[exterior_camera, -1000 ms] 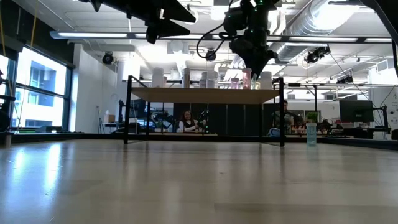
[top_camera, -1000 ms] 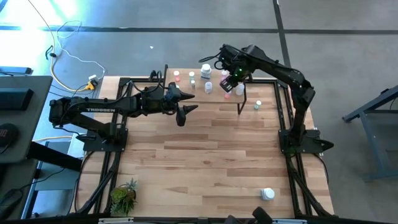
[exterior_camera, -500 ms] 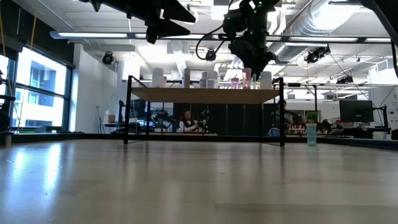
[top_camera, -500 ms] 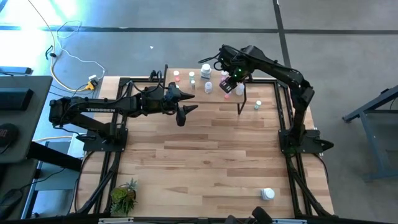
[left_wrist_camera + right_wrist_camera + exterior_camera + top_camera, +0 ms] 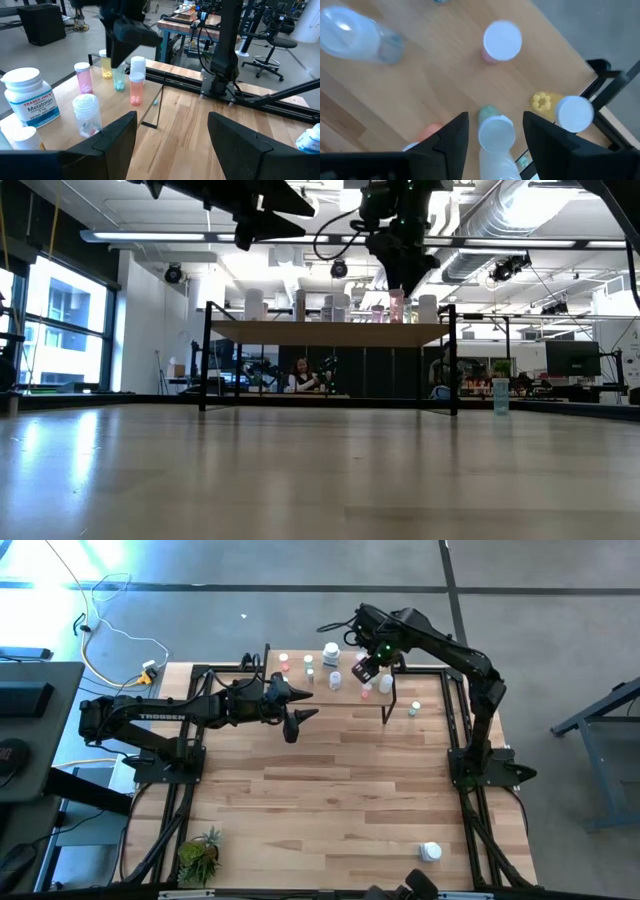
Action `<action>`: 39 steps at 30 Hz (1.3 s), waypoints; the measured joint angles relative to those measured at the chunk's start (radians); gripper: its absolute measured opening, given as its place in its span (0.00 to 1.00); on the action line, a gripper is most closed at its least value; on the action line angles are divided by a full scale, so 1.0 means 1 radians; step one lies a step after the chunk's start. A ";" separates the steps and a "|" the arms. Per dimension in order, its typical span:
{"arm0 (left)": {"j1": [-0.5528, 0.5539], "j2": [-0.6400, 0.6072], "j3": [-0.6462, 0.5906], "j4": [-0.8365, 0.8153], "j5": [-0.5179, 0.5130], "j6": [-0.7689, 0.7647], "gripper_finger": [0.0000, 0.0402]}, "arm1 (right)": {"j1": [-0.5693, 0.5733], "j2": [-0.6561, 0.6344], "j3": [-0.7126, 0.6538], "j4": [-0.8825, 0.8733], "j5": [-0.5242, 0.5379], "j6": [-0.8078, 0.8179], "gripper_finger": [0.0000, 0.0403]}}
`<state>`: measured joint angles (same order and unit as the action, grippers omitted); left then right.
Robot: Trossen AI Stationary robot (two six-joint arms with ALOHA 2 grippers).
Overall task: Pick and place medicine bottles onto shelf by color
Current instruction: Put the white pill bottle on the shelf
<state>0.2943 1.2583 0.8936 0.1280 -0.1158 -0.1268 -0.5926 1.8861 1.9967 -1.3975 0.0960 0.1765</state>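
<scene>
The shelf (image 5: 345, 695) stands at the table's far side, its wooden top (image 5: 330, 333) carrying several medicine bottles. My right gripper (image 5: 365, 672) hangs open over the shelf's right part, pointing steeply down. Its fingers stand on either side of a pale green bottle with a white cap (image 5: 496, 134) without touching it; the bottle stands upright on the board (image 5: 119, 80). Around it stand a pink bottle (image 5: 502, 41) and a yellow one (image 5: 542, 102). My left gripper (image 5: 300, 706) waits open in the air, in front of the shelf's left part.
A large white Melatonin bottle (image 5: 30, 97) stands at the shelf's far side. A white-capped green bottle (image 5: 414, 709) stands on the table right of the shelf, and a larger white one (image 5: 430, 852) near the front right. A potted plant (image 5: 200, 855) sits front left.
My right gripper has opened over the shelf and let go of the pale green bottle, which stays upright on the board.
</scene>
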 joint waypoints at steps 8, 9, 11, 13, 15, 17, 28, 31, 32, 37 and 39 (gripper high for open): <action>0.000 0.000 0.000 -0.047 0.000 0.000 0.58 | 0.001 -0.001 0.086 -0.020 0.000 -0.022 0.44; 0.000 0.000 0.000 -0.056 0.000 0.000 0.58 | 0.005 -0.001 0.101 -0.028 -0.001 -0.027 0.44; 0.000 0.000 0.000 -0.068 0.000 0.000 0.58 | 0.012 -0.001 0.134 -0.051 -0.002 -0.030 0.44; -0.001 0.000 0.000 -0.072 0.000 0.000 0.58 | 0.024 -0.001 0.174 -0.084 -0.021 -0.045 0.44; -0.007 0.000 0.000 -0.072 0.003 0.000 0.58 | 0.040 -0.003 0.212 -0.113 -0.023 -0.063 0.44; -0.014 0.000 0.000 -0.072 0.003 0.000 0.58 | 0.058 -0.008 0.241 -0.142 -0.024 -0.080 0.44; -0.086 0.000 0.000 -0.069 0.003 -0.003 0.58 | 0.220 -0.175 0.248 -0.155 0.017 -0.061 0.44; -0.101 0.000 0.000 -0.070 0.002 -0.004 0.58 | 0.275 -0.208 0.245 -0.176 0.105 -0.010 0.44; -0.105 0.000 0.000 -0.070 0.001 -0.003 0.58 | 0.295 -0.224 0.230 -0.168 0.135 0.009 0.44; -0.114 0.000 0.000 -0.071 0.000 -0.001 0.58 | 0.386 -0.356 0.016 -0.126 0.190 0.149 0.44; -0.114 0.000 0.000 -0.071 0.009 0.000 0.58 | 0.422 -0.418 -0.095 -0.073 0.196 0.229 0.44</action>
<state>0.1802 1.2583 0.8936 0.0570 -0.1067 -0.1269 -0.1710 1.4679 1.9015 -1.4710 0.2923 0.4054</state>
